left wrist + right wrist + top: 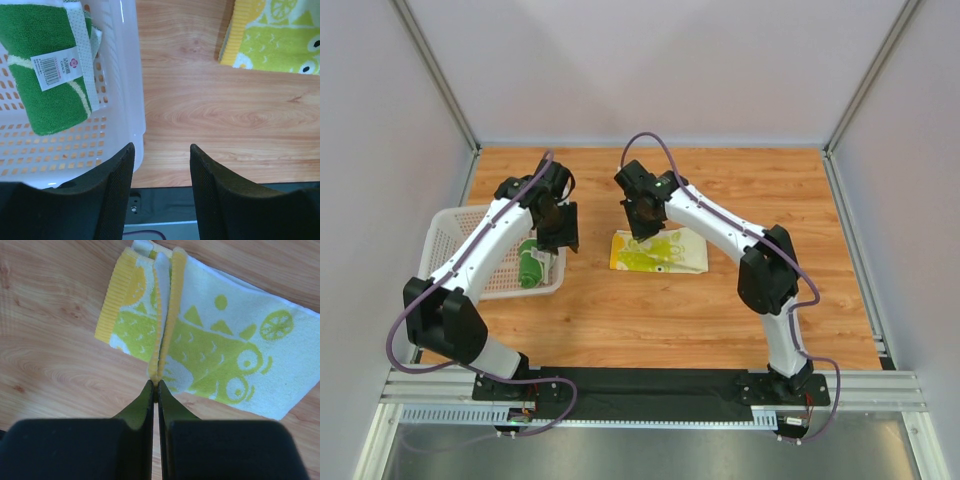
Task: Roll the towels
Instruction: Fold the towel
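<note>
Pinching tool: the right tool [155, 386] is clamping the yellow towel [215, 350], its two fingers pressed together on a raised fold of yellow-edged cloth.
Yellow towel: it is lying on the wooden surface [50, 365] near the middle, to the right of the basket and not touching it. Most of it is resting flat. A narrow ridge of cloth is standing up from the pinch and running across the towel, just beside the ribbed yellow hem at its left end. A lime animal print, triangles and a lemon slice are showing face up.
Left tool: the left tool [161, 148] is hovering with its fingers apart and nothing between them. It is hanging above the spot where the basket's right wall is meeting the bare wood.
Green towel: the green towel [45, 85] is lying rolled up inside the basket, toward its right side, with white lines showing on the green.
Barcode label: a white barcode label [55, 71] is facing up on top of that roll.
Basket: the white mesh basket [131, 75] is sitting at the left of the surface, under the left arm.
Arms: in the overhead view both arms are reaching forward from the near edge, with their tools angling in toward each other.
</note>
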